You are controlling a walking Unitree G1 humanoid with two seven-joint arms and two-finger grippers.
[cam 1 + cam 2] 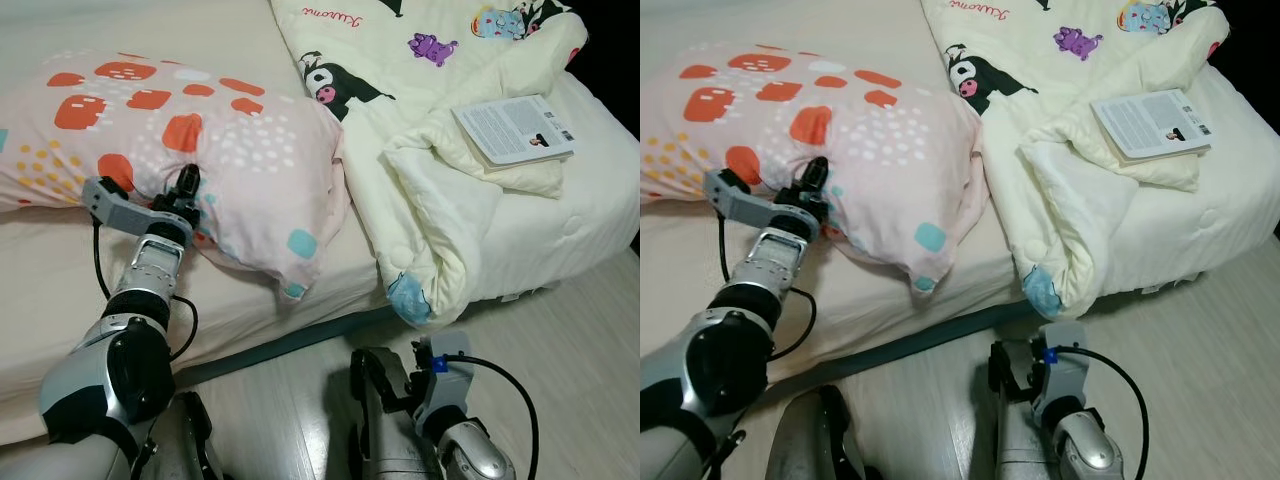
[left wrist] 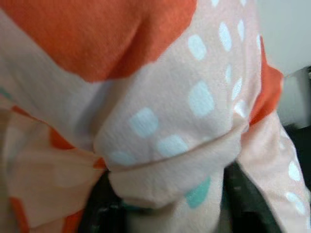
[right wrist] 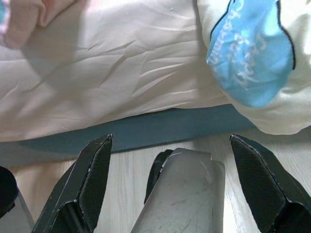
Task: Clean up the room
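Observation:
A pink pillow (image 1: 200, 140) with orange patches and white dots lies on the bed (image 1: 250, 290). My left gripper (image 1: 190, 200) is shut on a fold of the pillow (image 2: 170, 160) along its front edge; the black fingers press into the fabric. A crumpled cream blanket (image 1: 440, 170) with cartoon prints covers the bed's right half, and one corner hangs over the edge. A booklet (image 1: 515, 128) lies on top of the blanket. My right gripper (image 3: 170, 189) hangs low over the floor beside the bed, open with nothing between its fingers (image 3: 87, 179).
Pale wood floor (image 1: 560, 330) runs along the bed's front and right side. A dark teal bed base (image 3: 146, 128) shows under the mattress. My own legs (image 1: 390, 420) stand close to the bed's edge.

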